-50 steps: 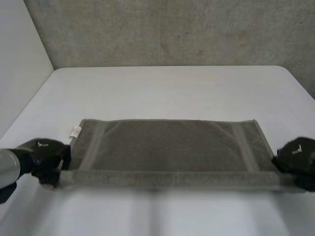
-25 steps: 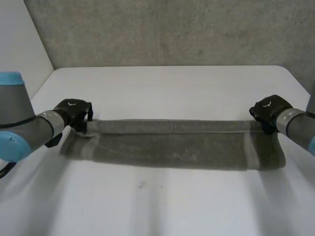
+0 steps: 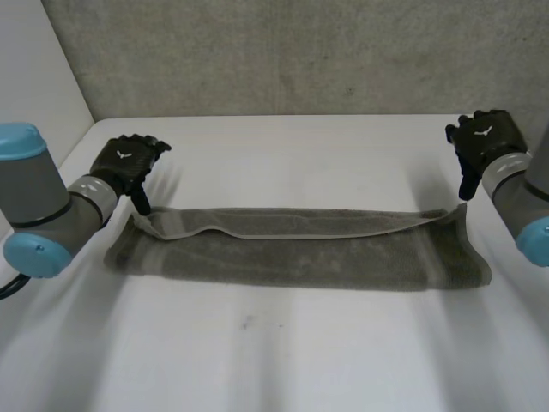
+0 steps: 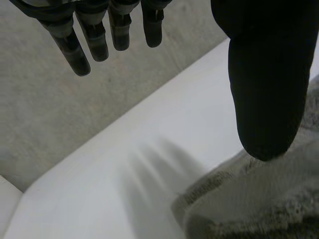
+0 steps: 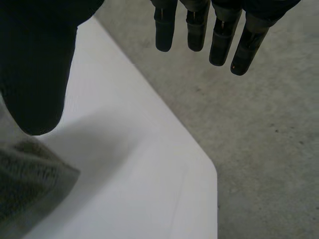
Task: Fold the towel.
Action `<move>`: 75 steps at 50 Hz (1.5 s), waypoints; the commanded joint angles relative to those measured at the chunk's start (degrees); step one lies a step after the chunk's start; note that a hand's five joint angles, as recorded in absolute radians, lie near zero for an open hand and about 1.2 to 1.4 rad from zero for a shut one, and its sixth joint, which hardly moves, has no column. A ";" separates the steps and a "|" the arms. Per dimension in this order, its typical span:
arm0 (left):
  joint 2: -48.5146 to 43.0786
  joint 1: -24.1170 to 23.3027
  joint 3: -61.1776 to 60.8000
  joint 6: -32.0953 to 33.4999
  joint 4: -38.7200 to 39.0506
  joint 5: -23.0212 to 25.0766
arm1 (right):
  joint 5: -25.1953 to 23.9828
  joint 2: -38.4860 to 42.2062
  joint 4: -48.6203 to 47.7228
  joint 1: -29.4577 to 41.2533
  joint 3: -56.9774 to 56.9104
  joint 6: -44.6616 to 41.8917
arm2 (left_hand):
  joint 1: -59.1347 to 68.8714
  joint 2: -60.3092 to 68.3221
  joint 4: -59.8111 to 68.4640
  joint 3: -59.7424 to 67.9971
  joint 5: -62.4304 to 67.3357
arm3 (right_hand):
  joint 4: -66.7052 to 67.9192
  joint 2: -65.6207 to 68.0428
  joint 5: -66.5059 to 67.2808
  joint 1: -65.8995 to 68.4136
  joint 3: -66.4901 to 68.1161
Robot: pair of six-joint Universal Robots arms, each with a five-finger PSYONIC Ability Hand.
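Left hand [image 3: 127,161], right hand [image 3: 485,137] now free

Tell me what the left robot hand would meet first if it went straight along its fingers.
The left robot hand would probably meet bare table past the towel corner; depth is unclear, possibly the wall.

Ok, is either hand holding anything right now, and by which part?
Nothing is held. The left hand and the right hand are both open, each beside a far corner of the towel, which lies on the table.
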 commanded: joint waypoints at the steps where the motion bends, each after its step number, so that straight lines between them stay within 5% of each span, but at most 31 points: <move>1: 8.56 -0.02 -7.46 -0.22 -0.68 -0.16 | -2.54 -7.91 0.17 -0.05 8.40 2.28 | 3.10 3.64 3.58 3.64 1.99 | -3.49 -3.74 -3.94 -2.62 -2.42; 8: 16.11 0.59 -15.71 -1.80 -6.63 0.45 | -8.07 -11.25 3.23 -0.40 16.83 1.58 | 28.10 28.64 28.57 28.64 26.99 | -3.49 -3.74 -3.94 -2.62 -2.42; 20: 15.07 4.10 -15.11 -1.46 -26.15 0.27 | -12.12 -10.20 19.33 -3.83 14.82 1.13 | 49.02 49.56 49.50 49.56 47.91 | 36.46 36.21 36.01 37.33 37.53; 31: 5.84 3.93 -7.02 -1.46 -20.89 0.19 | -12.56 -0.27 18.72 -3.30 6.73 0.96 | 39.44 39.98 39.91 39.98 38.33 | 35.79 35.53 35.34 36.66 36.86; 35: 3.56 3.49 -4.74 -1.46 -14.15 0.19 | -11.69 3.85 17.23 -3.21 1.83 1.48 | 19.47 20.01 19.95 20.01 18.36 | -3.49 -3.74 -3.94 -2.62 -2.42; 38: 2.85 2.97 -4.29 -1.46 -8.97 0.10 | -10.11 5.27 14.60 -3.13 -0.03 1.92 | 7.51 8.05 7.98 8.05 6.40 | -3.49 -3.74 -3.94 -2.62 -2.42; 50: 3.47 1.82 -6.75 -1.63 -5.42 -0.25 | -8.34 -2.38 10.19 -4.01 8.93 2.80 | 7.65 8.19 8.12 8.19 6.54 | -3.49 -3.74 -3.94 -2.62 -2.42; 64: 8.47 2.09 -12.72 -2.25 -9.90 -0.16 | -17.65 -10.90 8.00 -11.38 27.20 -0.27 | 7.65 8.19 8.12 8.19 6.54 | -3.49 -3.74 -3.94 -2.62 -2.42; 75: 11.46 1.29 -14.84 -2.33 -9.91 -0.08 | -17.84 -7.49 -4.03 -13.67 31.52 -0.89 | 6.97 7.51 7.45 7.51 5.86 | 24.80 24.55 24.35 25.67 25.87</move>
